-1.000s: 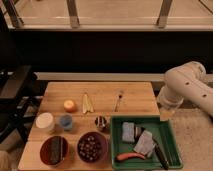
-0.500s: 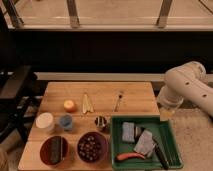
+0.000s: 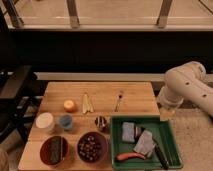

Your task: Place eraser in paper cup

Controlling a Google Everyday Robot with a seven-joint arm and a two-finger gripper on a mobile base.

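dark grey and small, the eraser [image 3: 56, 149] lies inside the red bowl [image 3: 42, 146] at a front corner of the table [image 3: 135, 95]. the cup [image 3: 45, 122] stands just behind that bowl, near it, with a blue cup [image 3: 65, 121] right beside it. the pincer [image 3: 167, 113] hangs at the end of the white arm [image 3: 187, 87], off the other end of the table, just by the back corner of the green tray [image 3: 167, 131]. it is loose and wide, with nothing in it. so the eraser is well apart from the pincer, right across the table and nearer the front, with a brown bowl [image 3: 92, 146] and a metal cup [image 3: 101, 122] in between. i think the job has not really begun, and the step now is to reach over and pick the eraser up. to do that well, the pincer should go high over the tray and the cups so it knocks nothing, then come straight down into the red bowl. the bowl has a rim, so it should drop in from above, not from the side, and pinch the eraser on its thin sides. it must not grab the paler blocks [image 3: 129, 131] in the tray, which are closer but wrong.
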